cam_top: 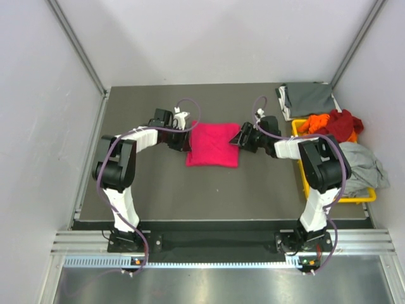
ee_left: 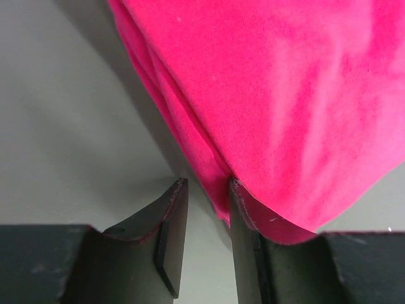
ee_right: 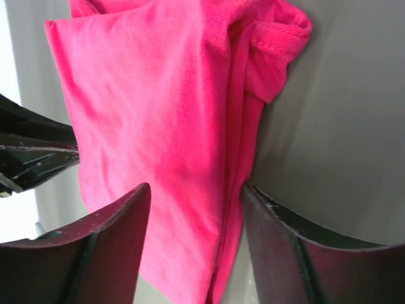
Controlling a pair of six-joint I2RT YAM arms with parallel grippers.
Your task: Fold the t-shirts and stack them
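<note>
One fold from stacking

Seems mid-fold on the magenta t-shirt [cam_top: 214, 145], lying as a compact rectangle at the centre of the table [cam_top: 158, 190]. Shows, at its left edge, the left gripper [ee_left: 205, 183] parted only a sliver, pinching nothing, with hem draped over one finger [ee_left: 243, 253]. Shows, at its right edge, the right gripper [ee_right: 196, 187] spread wide, straddling cloth, unclamped. Calls next for closing on both edges and lifting evenly.
</note>
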